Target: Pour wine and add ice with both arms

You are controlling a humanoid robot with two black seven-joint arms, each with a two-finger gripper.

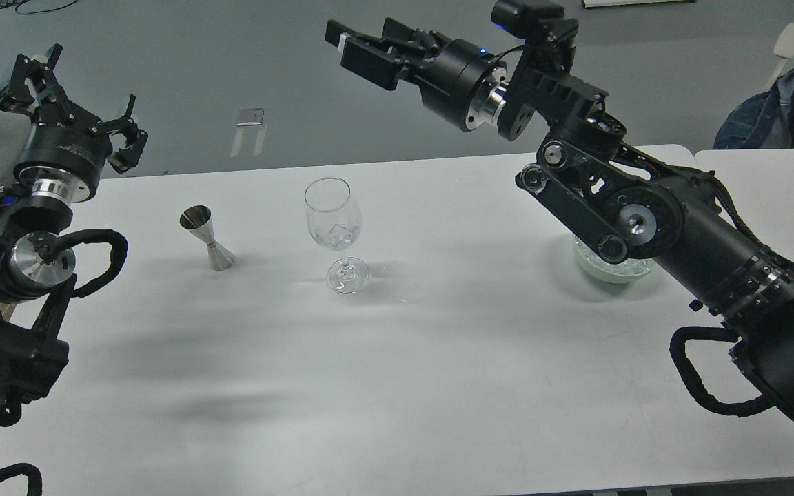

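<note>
Ice (339,231) in glass (333,207), jigger (207,238) (upright)

White table (438,386): jigger (207,238), wine glass (336,234), bowl (611,270).

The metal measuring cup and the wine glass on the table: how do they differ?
The measuring cup is opaque, shiny metal; the wine glass is clear. The cup is shorter, an hourglass shape standing upright; the glass is taller, on a thin stem, upright. Something glassy glints inside the glass; the cup's contents cannot be seen. Both stand on the white table, untouched by either arm.
</note>
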